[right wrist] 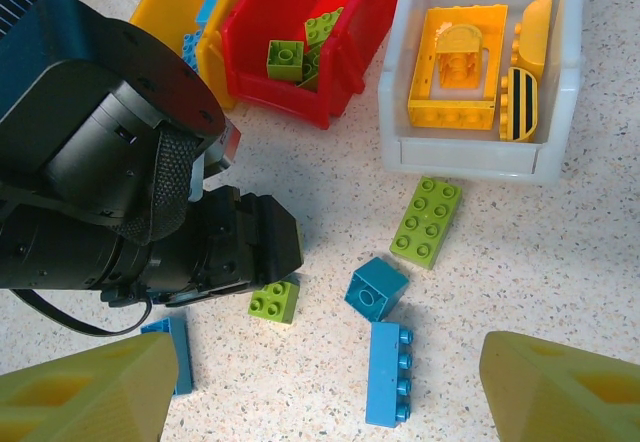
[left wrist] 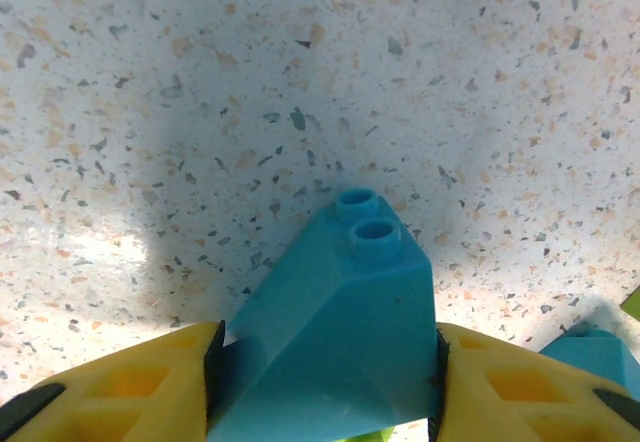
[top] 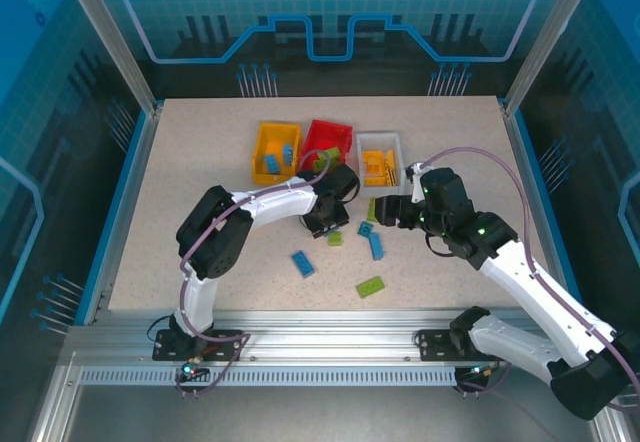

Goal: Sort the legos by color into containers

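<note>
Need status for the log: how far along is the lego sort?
Partway. Done: blue bricks in the yellow bin, green bricks in the red bin, yellow pieces in the white bin. In hand: left gripper shut on a blue sloped brick; right gripper open, empty. Left: loose on the table, two green eight-stud bricks, blue cube, long blue brick, another blue brick, small green brick.

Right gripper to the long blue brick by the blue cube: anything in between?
Nothing visible. The right gripper is open, the long blue brick lies uncovered between its fingers in the wrist view, the blue cube just beyond.
</note>
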Available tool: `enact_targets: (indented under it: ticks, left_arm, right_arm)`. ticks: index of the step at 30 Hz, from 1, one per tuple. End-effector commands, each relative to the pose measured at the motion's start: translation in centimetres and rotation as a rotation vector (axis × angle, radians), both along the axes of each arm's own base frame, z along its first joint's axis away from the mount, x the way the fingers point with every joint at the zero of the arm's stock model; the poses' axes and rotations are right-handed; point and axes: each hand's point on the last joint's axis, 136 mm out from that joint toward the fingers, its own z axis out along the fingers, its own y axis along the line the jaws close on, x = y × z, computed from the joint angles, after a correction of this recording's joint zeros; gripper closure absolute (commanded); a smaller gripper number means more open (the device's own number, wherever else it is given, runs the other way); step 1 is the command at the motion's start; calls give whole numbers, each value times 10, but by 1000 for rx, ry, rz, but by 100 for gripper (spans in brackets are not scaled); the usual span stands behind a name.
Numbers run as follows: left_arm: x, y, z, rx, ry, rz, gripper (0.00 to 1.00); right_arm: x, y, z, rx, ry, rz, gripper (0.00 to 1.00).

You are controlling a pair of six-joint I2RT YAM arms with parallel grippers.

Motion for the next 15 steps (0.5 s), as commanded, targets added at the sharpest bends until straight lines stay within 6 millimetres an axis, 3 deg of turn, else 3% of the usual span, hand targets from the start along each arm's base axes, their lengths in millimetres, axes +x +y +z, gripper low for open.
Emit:
enact_targets:
  ticks: [1,6,9,15]
  left_arm:
    - [-4,4,4,3,-10,1,55]
    - [3,19,35,40,-97,-12,56]
    - [12,39,62,66,-161,-11,57]
    - [44,102,111,110,-267,5,58]
  right_arm:
    - [0,-2,-5,-1,12,-5,20]
    - [-2,3,-4,18,9,23,20]
    - [-4,14,-1,18,-3,73,21]
    - [-21,77,16,34,-80,302,20]
